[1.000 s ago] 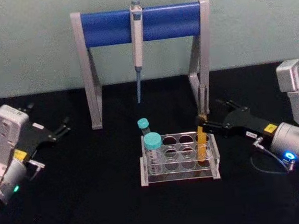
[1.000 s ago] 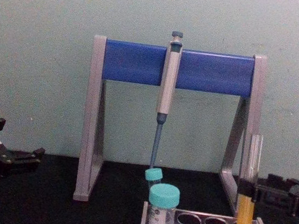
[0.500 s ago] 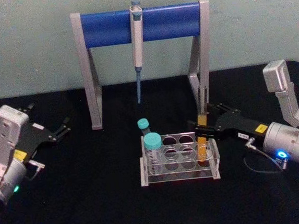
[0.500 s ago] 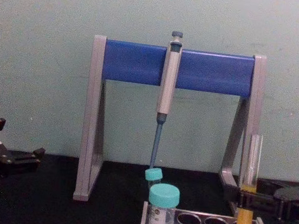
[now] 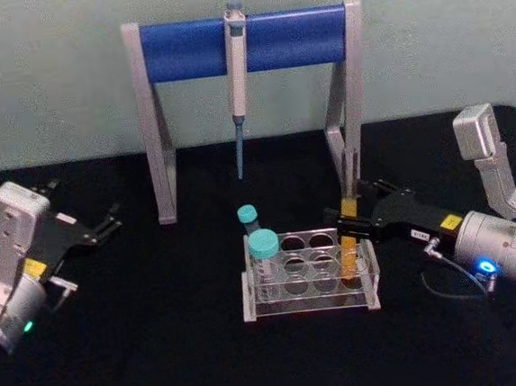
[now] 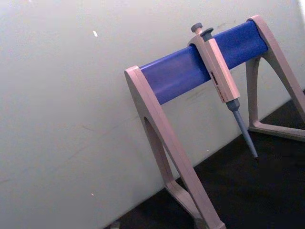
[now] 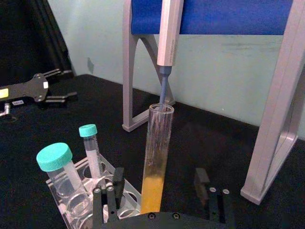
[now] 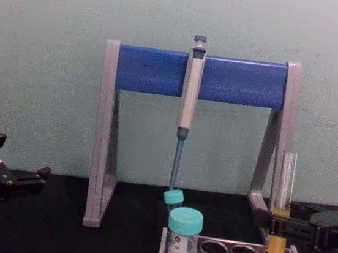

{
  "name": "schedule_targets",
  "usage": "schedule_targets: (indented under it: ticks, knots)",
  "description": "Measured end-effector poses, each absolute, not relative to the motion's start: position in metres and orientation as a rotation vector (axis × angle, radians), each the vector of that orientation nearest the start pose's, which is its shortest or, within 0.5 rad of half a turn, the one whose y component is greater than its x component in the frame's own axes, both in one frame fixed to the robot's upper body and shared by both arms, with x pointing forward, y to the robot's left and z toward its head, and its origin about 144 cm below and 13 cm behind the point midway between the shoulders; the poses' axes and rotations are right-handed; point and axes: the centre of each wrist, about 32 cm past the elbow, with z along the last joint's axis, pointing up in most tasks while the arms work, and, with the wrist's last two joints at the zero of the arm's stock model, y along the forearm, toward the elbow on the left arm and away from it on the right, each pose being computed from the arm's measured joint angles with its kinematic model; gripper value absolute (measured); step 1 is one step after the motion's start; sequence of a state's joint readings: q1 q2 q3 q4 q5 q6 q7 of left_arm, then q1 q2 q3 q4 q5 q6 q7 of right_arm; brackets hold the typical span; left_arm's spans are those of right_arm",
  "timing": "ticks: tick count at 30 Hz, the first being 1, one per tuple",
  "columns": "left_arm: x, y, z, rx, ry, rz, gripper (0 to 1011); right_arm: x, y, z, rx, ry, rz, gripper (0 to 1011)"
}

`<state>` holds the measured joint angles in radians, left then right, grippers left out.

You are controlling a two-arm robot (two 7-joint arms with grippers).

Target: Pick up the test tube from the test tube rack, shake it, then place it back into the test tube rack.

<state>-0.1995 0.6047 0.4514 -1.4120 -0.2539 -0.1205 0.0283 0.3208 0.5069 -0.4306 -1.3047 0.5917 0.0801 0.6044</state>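
Glass, thin-walled and open at the top, makes up the tall clear test tube with orange-yellow liquid in its lower half (image 7: 159, 138). I judge it light, stiff, smooth enough to slip and easy to crack under a hard squeeze, and with no cap a sharp shake could throw liquid out. It stands upright in the right-hand column of the low clear plastic rack with round holes (image 5: 313, 305), centre-right of the head view on the black worktop (image 5: 182, 353), beside two teal-capped tubes (image 5: 263, 244). The best hold looks like the bare stretch above the rack, near the liquid line, taken firmly but gently. The right claw (image 7: 159, 179) sits at that height. In the right wrist view its black fingers (image 7: 118, 177) stand apart on either side of the tube, with a gap between each and the glass. The head view shows the claw overlapping the tube, so contact cannot be judged there. The chest view, lower right, adds the side-on picture: the tube rises far above the rack, with the liquid surface about level with the claw. The left claw (image 5: 86, 206), fingers apart, is parked at the left of the head view, well apart from the rack.
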Motion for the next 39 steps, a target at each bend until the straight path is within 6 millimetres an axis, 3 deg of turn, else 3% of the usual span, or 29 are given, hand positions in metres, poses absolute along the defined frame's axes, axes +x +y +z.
schedule_targets:
  ticks: [8,11,13,16,24,39]
  knots:
    - [0.4886,0.3097,1.1398,0.304,-0.285,1.248,1001,0.5278,-0.2984,1.1529,-0.116,0.177,-0.737,785]
    - [0.4886,0.3097,1.1398,0.304,-0.285,1.248,1002,0.5277,-0.2985,1.1529,-0.115,0.177,-0.737,662]
    - [0.4886,0.3097,1.1398,0.304,-0.285,1.248,1001,0.5277,-0.2985,1.1529,-0.115,0.177,-0.737,645]
    - [0.4886,0.3097,1.1398,0.304,-0.285,1.248,1001,0.5277,-0.2986,1.153,-0.115,0.177,-0.738,499]
    - [0.4886,0.3097,1.1398,0.305,-0.285,1.248,1001,0.5277,-0.2984,1.1532,-0.113,0.177,-0.737,248]
    - [0.4886,0.3097,1.1398,0.304,-0.285,1.248,1001,0.5275,-0.2981,1.1533,-0.116,0.174,-0.737,235]
